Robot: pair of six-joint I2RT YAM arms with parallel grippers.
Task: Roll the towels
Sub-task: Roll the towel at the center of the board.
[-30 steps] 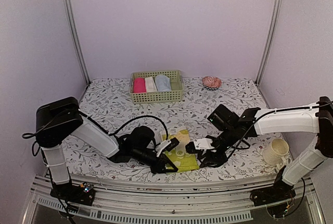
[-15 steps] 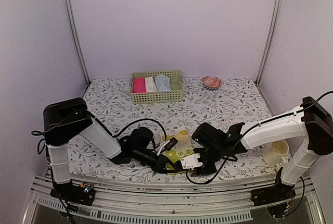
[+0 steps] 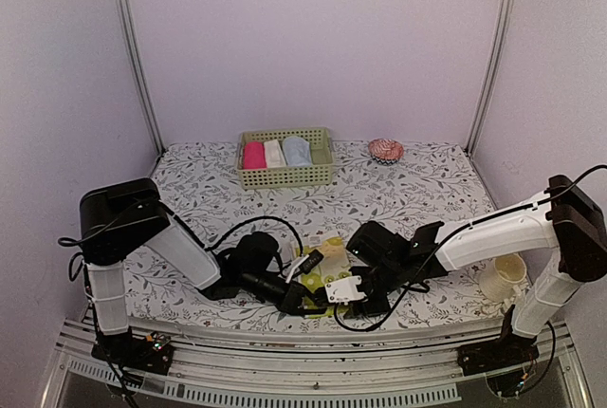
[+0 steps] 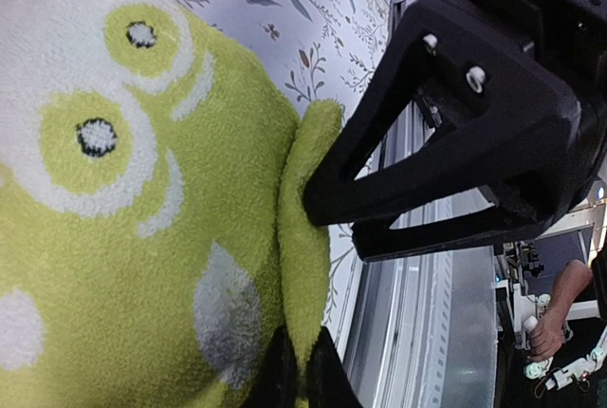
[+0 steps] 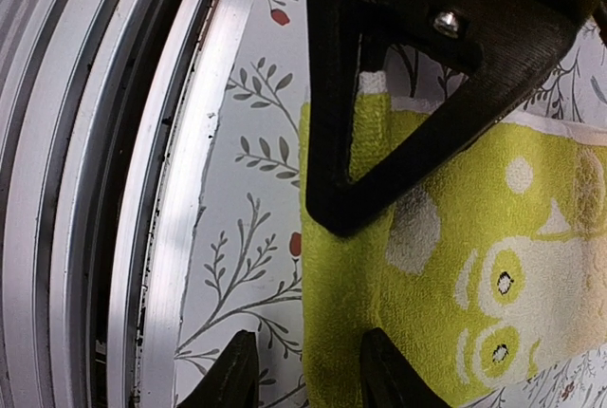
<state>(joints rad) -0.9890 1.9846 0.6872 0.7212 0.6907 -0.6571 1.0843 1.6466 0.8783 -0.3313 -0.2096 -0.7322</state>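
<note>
The yellow-green towel (image 3: pixel 322 277) with pale printed shapes lies flat near the table's front edge. My left gripper (image 4: pixel 299 370) is shut on a raised fold of its near edge (image 4: pixel 308 228). My right gripper (image 5: pixel 308 375) is open and low over the same edge, facing the left one. One right fingertip (image 5: pixel 384 370) rests on the cloth and the other (image 5: pixel 235 375) stands over the bare table. From above, the left gripper (image 3: pixel 305 302) and the right gripper (image 3: pixel 334 306) nearly meet. A light blue towel (image 3: pixel 297 151) lies rolled in the basket.
A green basket (image 3: pixel 285 176) at the back also holds a pink roll (image 3: pixel 253 155) and a cream-white roll (image 3: pixel 274 153). A pink patterned ball (image 3: pixel 386 150) sits back right and a cream cup (image 3: pixel 503 278) front right. The metal front rail (image 5: pixel 114 190) runs close beside the grippers.
My right arm has swung left and nearer, bringing its gripper down to the towel's near edge opposite the left gripper. The left gripper still pinches the same fold.
</note>
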